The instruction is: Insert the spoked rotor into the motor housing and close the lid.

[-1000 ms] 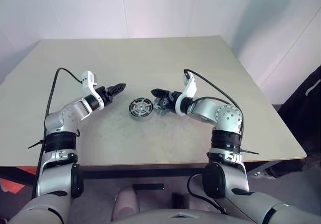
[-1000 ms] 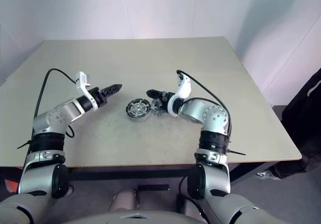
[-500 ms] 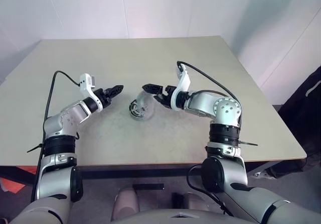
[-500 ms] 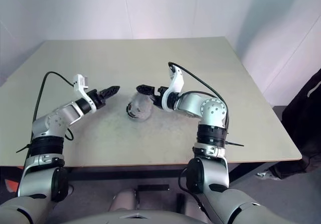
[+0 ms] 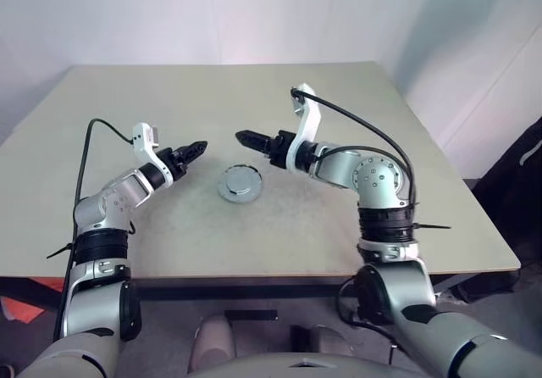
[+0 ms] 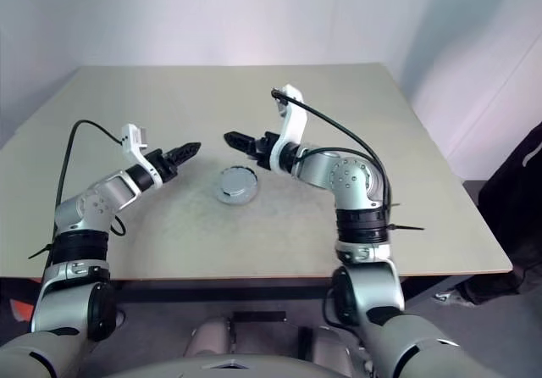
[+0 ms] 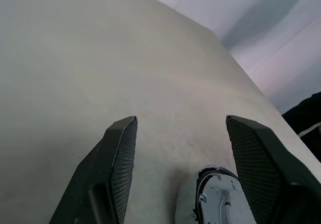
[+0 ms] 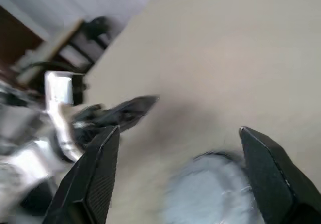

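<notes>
The lid (image 5: 240,183), a flat silvery disc, lies level on the table (image 5: 169,234) between my two arms. Under its rim a thin dark edge of the motor housing (image 7: 197,183) shows; the spoked rotor is hidden. My right gripper (image 5: 241,136) hovers above and just behind the lid, open, with nothing between its fingers (image 8: 95,174). The lid appears as a grey blur (image 8: 210,191) in the right wrist view. My left gripper (image 5: 201,148) stands open and empty to the left of the lid, a short gap away, pointing toward it.
The beige table ends at its front edge (image 5: 254,275) near me and at a right edge (image 5: 440,149). A dark object (image 5: 527,162) stands off the table on the right. A white wall rises behind the table.
The lid, held by my right gripper beside the open housing, was tipped over it and now lies flat on top. My right gripper let go, rolled and rose. The left arm stayed put.
</notes>
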Controlling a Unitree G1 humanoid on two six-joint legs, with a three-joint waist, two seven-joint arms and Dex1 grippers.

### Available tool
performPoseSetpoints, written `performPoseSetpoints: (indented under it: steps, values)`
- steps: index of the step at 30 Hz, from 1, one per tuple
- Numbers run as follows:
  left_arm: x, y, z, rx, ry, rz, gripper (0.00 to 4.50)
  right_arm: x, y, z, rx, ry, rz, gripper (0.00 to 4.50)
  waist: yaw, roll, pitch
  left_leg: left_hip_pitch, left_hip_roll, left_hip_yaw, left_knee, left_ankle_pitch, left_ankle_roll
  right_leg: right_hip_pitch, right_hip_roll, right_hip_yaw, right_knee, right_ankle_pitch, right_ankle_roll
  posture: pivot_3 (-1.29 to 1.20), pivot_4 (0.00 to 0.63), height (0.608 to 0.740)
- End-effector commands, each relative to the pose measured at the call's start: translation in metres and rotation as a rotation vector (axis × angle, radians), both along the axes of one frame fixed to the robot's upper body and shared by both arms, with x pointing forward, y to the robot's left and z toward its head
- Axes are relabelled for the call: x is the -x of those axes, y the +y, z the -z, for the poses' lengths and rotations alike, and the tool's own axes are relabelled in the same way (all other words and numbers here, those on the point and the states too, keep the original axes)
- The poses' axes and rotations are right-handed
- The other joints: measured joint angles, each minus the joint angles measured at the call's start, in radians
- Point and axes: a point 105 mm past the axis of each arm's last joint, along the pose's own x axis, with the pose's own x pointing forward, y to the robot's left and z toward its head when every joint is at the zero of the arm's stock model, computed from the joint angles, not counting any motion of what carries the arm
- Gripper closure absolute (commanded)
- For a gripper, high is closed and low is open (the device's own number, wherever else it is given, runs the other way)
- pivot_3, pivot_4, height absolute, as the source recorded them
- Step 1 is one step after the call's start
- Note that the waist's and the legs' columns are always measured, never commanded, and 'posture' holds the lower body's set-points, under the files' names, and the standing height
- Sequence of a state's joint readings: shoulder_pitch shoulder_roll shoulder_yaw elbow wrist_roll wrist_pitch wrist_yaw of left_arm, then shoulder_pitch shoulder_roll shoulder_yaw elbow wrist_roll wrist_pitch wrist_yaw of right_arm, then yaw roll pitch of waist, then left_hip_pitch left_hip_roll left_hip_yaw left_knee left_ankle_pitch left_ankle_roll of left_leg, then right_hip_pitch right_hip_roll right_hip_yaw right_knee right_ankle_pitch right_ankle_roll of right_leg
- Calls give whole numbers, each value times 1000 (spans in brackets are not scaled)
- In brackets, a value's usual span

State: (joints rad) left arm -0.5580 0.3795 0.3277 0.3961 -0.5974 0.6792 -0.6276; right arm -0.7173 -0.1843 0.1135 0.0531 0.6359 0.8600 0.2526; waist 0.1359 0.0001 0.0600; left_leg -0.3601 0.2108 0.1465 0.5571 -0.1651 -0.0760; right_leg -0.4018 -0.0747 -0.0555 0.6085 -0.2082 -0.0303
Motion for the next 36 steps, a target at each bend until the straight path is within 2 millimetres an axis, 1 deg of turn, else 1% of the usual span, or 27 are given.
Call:
performPoseSetpoints:
  steps: [1,3,6,9,11,16,17,23,28,31,36]
  values:
    - [1,-16,-7,-54,-73,60,1468,0,16,35,368,-314,-143,223,-2,0,0,0,0,0,2,0,0,0,0,0,0,0,1,0,0,740]
    - [3,-22,-2,-111,-85,86,1468,4,23,48,473,-418,-229,223,-6,0,0,-2,1,0,5,0,1,0,0,0,1,-2,-1,0,0,740]
    - [9,-31,10,-264,-110,153,1468,12,33,51,448,-441,-293,223,-14,0,1,-5,2,0,7,-1,1,-2,0,0,2,0,-4,0,0,740]
    - [13,-36,11,-302,-135,193,1468,15,39,52,432,-442,-315,223,-15,-1,1,-5,3,0,10,-2,4,-3,1,0,4,1,-7,0,0,740]
    - [14,-35,12,-318,-141,200,1468,18,43,50,406,-433,-329,223,-16,-1,1,-5,3,0,12,-3,5,-3,1,0,5,1,-7,0,0,740]
    - [16,-29,11,-336,-163,203,1468,17,44,45,358,-388,-317,223,-17,-1,1,-4,4,0,15,-3,6,-2,1,0,8,1,-8,0,0,740]
    - [16,-27,9,-337,-171,203,1468,15,44,47,361,-377,-309,223,-17,-1,1,-4,4,0,16,-3,6,-2,1,0,9,1,-8,0,0,740]
    - [21,-21,-2,-313,-211,218,1468,3,37,73,390,-279,-254,223,-18,0,1,-2,5,0,18,-3,6,-1,1,0,12,1,-8,0,0,740]
    - [25,-14,-9,-300,-218,222,1468,4,42,77,372,-257,-253,223,-22,0,1,-2,5,1,19,-3,6,-1,1,0,13,1,-9,0,0,740]
    - [25,-11,-8,-306,-215,215,1468,3,43,82,381,-247,-245,223,-30,0,1,-2,5,1,19,-3,6,-1,1,0,13,1,-9,0,0,740]
    - [25,-5,-5,-314,-203,188,1468,2,43,84,382,-246,-238,223,-39,0,1,-1,5,1,19,-3,6,-1,1,1,14,1,-9,0,0,740]
